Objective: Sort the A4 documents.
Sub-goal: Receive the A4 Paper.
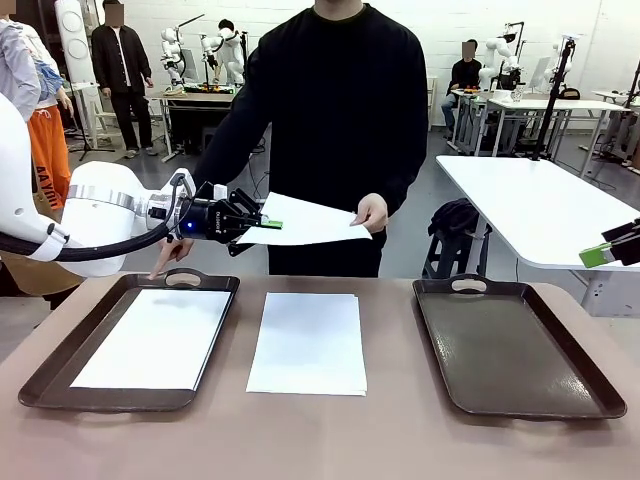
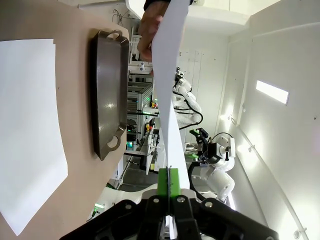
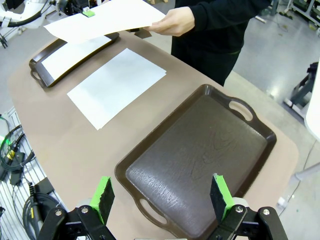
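One A4 document [image 1: 312,222] hangs in the air above the table's far edge. My left gripper [image 1: 272,223] is shut on its left edge, and the person's hand [image 1: 372,212] holds its right edge. In the left wrist view the sheet [image 2: 170,100] runs edge-on from my shut green pads [image 2: 169,180] up to that hand [image 2: 150,30]. A second sheet [image 1: 155,337] lies in the left brown tray [image 1: 60,375]. A third [image 1: 308,342] lies flat on the table between the trays. My right gripper [image 3: 162,195] hovers open over the empty right tray [image 3: 200,160].
The right tray [image 1: 515,345] has nothing in it. The person stands at the far side, the other hand resting on the table by the left tray's handle [image 1: 183,278]. A white table [image 1: 540,205] stands behind on the right.
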